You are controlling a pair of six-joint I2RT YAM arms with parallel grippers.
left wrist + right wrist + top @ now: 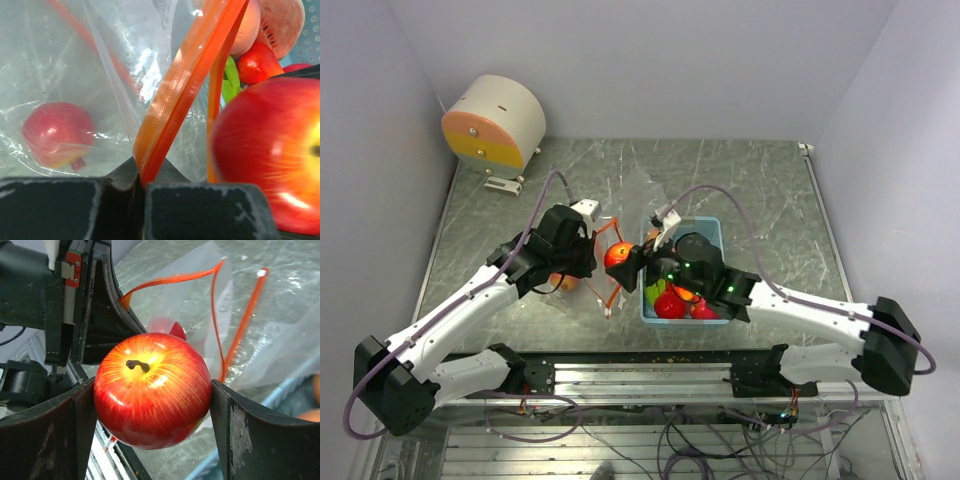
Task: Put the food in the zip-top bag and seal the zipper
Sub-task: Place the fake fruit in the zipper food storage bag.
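My right gripper (152,405) is shut on a red toy apple (152,390) and holds it at the open mouth of the clear zip-top bag (200,305); the apple also shows in the top view (618,255) and the left wrist view (270,155). My left gripper (140,190) is shut on the bag's red-orange zipper strip (175,95) and holds the mouth up. One red fruit (57,134) lies inside the bag. More toy fruits (678,300) lie in the light blue tray (708,228).
A round white and orange-yellow device (495,122) stands at the table's back left. The tray sits right of the bag, under my right arm. The metal rail (650,375) with the arm bases runs along the near edge.
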